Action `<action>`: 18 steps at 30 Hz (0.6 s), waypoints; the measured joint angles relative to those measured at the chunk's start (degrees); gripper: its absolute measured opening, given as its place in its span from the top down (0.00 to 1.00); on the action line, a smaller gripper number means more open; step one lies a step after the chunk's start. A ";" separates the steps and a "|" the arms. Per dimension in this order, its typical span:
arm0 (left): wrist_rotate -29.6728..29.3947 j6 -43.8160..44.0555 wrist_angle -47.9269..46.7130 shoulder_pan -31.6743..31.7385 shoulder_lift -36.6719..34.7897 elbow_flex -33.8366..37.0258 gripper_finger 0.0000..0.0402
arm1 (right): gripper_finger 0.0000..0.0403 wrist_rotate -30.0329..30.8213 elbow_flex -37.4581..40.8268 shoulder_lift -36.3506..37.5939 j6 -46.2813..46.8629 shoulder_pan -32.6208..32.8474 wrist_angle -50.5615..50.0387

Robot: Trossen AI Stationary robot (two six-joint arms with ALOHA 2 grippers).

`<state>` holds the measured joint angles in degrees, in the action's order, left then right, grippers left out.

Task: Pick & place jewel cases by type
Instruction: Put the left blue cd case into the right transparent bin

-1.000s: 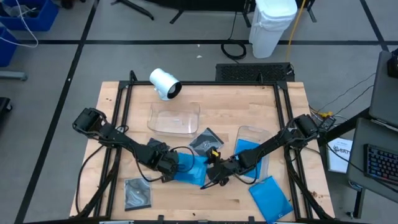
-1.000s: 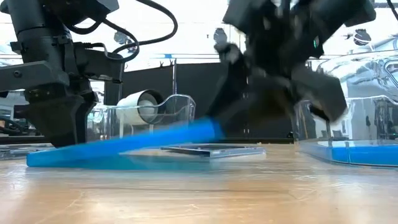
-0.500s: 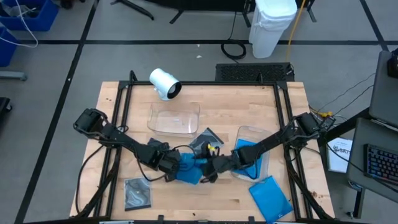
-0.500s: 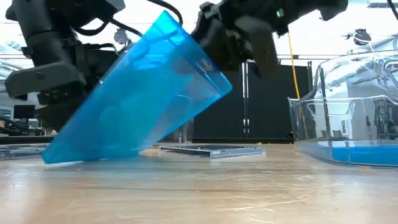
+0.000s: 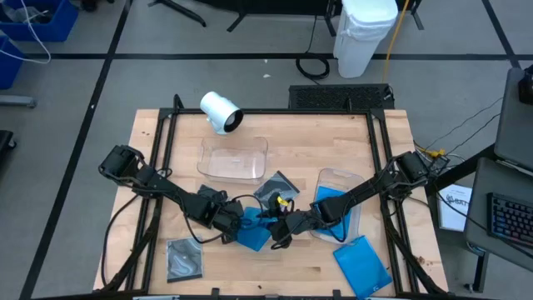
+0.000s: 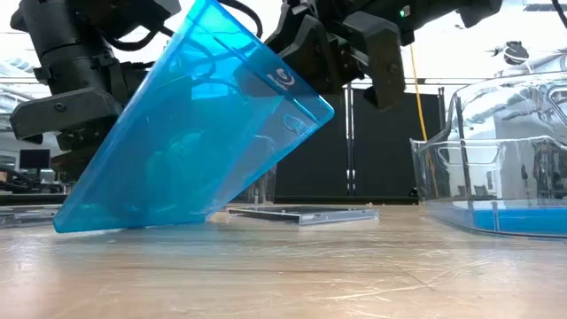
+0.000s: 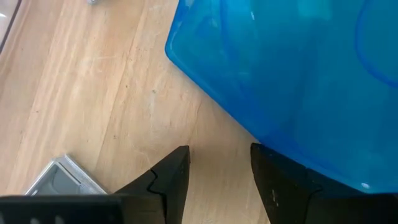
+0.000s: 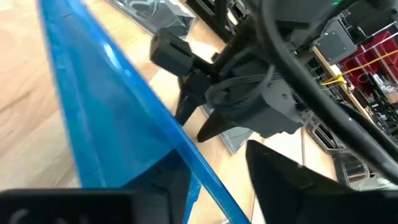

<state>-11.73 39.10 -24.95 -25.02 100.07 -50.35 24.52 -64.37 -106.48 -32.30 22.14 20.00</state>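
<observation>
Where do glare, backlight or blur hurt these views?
Low view: bright background leaves both arms as dark shapes, though the tilted blue case glows through; reflections crowd the clear tray. Left wrist view: the case fills much of the right side, soft. High view: evenly lit, sharp.

You'll find almost nothing readable here. The tilted blue jewel case (image 6: 190,133) carries a small white oval logo near its upper corner in the low view (too small to make out its letters). The white sheet (image 5: 455,206) beside the bench bears dark print, also illegible.
</observation>
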 joint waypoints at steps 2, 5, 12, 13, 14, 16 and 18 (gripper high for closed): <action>0.50 -0.17 -1.17 0.00 -0.84 0.00 0.55 | 0.78 -0.12 0.06 0.00 -0.03 0.51 -0.63; 1.79 0.18 -2.68 -0.10 -2.32 0.11 0.55 | 0.95 -0.24 0.08 0.00 -0.48 1.43 -1.24; 2.00 -0.19 -5.75 -0.09 -7.96 0.26 0.55 | 0.99 7.18 0.13 1.03 -2.87 4.35 -2.72; 1.89 0.03 -6.02 -0.09 -8.45 0.22 0.55 | 0.99 8.49 0.15 1.69 -3.11 4.77 -3.14; 1.80 0.20 -6.29 -0.16 -9.00 0.20 0.55 | 0.99 9.62 0.15 2.45 -3.16 5.21 -3.29; 1.80 0.37 -6.67 -0.34 -9.91 0.20 0.55 | 1.00 11.69 0.15 4.93 -3.16 6.23 -4.74; 1.70 0.39 -6.49 -0.44 -10.10 0.15 0.55 | 1.00 13.93 0.15 7.73 -2.88 7.37 -6.88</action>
<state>-10.03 39.48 -31.45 -25.45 89.97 -50.19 38.45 -64.23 -98.75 -35.18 29.51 13.12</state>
